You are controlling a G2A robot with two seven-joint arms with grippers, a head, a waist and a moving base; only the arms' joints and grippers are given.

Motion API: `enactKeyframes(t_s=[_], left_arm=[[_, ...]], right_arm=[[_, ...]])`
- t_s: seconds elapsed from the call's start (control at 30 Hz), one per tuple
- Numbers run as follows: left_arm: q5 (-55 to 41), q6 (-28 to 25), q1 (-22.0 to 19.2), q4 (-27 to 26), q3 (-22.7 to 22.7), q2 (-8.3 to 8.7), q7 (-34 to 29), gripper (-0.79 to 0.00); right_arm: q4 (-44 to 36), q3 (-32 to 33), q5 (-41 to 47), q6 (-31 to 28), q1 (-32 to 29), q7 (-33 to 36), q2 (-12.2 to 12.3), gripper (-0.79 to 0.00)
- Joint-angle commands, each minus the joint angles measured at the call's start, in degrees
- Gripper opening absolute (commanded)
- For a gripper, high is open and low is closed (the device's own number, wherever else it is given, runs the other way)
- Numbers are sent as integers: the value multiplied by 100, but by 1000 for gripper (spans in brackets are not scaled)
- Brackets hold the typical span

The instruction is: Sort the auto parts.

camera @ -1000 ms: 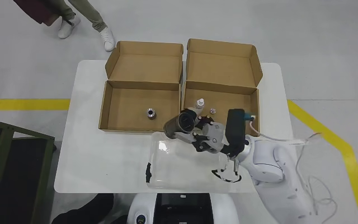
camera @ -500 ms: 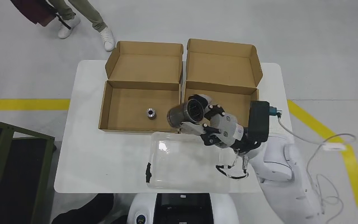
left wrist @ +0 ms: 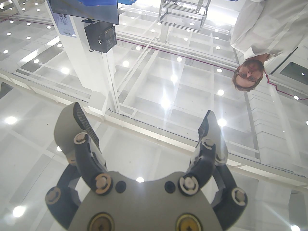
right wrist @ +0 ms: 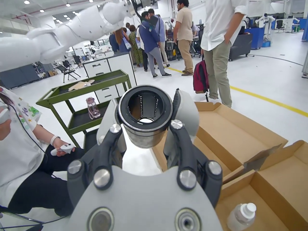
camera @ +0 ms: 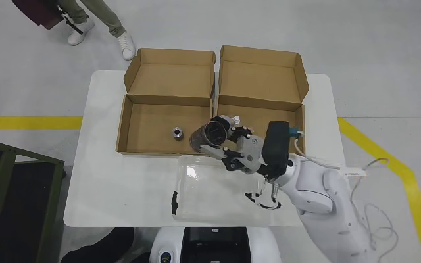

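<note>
Right hand: my right hand [camera: 216,140] is pinching a steel sleeve [camera: 206,135] across its round sides, one finger on each flank, with the black-rimmed bore facing up and back toward my wrist.
Sleeve position: held in the air, above the spot where the left box [camera: 126,128] and the right box [camera: 266,119] meet, near their front walls.
Left hand: my left hand [left wrist: 144,120] points up at the ceiling, fingers spread, nothing between them.
Already sorted: a small metal fitting [camera: 176,133] lies on the left box floor; a little white bottle [right wrist: 241,214] lies in the right box.
Also on the worktop: a clear plastic tray [camera: 210,192] just in front of the boxes, on the white worktop [camera: 105,177].
Risk, grip: I judge the sleeve smooth and heavy, so it could twist or slide out between my pads if I tilt it.
Risk, release: let go here, it might strike the shared walls and tip into either box.
Risk, landing: being round, it will probably roll once down and could knock the fitting.
Risk, clearance: lowering carelessly could catch my fingers on a cardboard wall and shove the box.
</note>
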Motion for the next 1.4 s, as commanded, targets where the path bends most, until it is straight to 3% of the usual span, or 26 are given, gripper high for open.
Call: enactKeyframes(t_s=[0.0,0.7,1.37], left_arm=[[0,0,0,0,0,0,0,0],[0,0,0,0,0,0,0,0],[0,0,0,0,0,0,0,0]], right_arm=[[133,-131,-197,112,50,-21,-17,-785],[1562,-1421,-2092,1331,1260,47,-324,-785],[3091,-2196,-2303,1803,2184,578,-725,-785]])
